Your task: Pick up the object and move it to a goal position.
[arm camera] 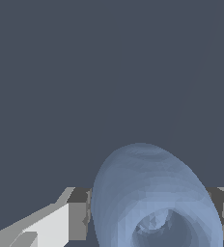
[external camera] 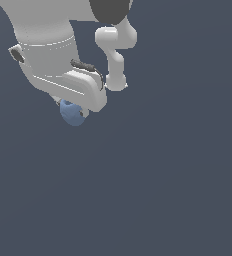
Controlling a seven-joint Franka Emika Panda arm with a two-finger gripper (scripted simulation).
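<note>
One ball (arm camera: 152, 193) was all I had to manage, and the wrist view showed it sitting between the two fingers (arm camera: 77, 214), with a dark pad pressed to each flank. I read the jaws as closed on the ball, though most of the contact lay under its bulge and I could not check how deep the pads sat. Its darker dimple faced the wrist camera.

From the exterior view the gripper (external camera: 75, 111) sat at about ten o'clock in the frame, the ball (external camera: 71, 113) peeking out beneath the white hand at its seven o'clock side. The arm (external camera: 45, 45) filled the corner toward eleven o'clock. I could not tell whether the ball was off the ground, since the grey floor (external camera: 163, 190) gave no shadow or edge to judge by. No goal marker showed in either view.

My judgement was that the step in hand was the carry. To do it well I wanted steady finger pressure, since a rounded body can squirt out of flat pads if the squeeze loosens or the hand jerks. I meant to lift straight first, then translate smoothly, keeping the wrist level so the ball stayed centred between the pads. Because the hold looked slightly off-centre in the wrist view, I judged slow acceleration the safest choice, and release only once stationary over the goal.
</note>
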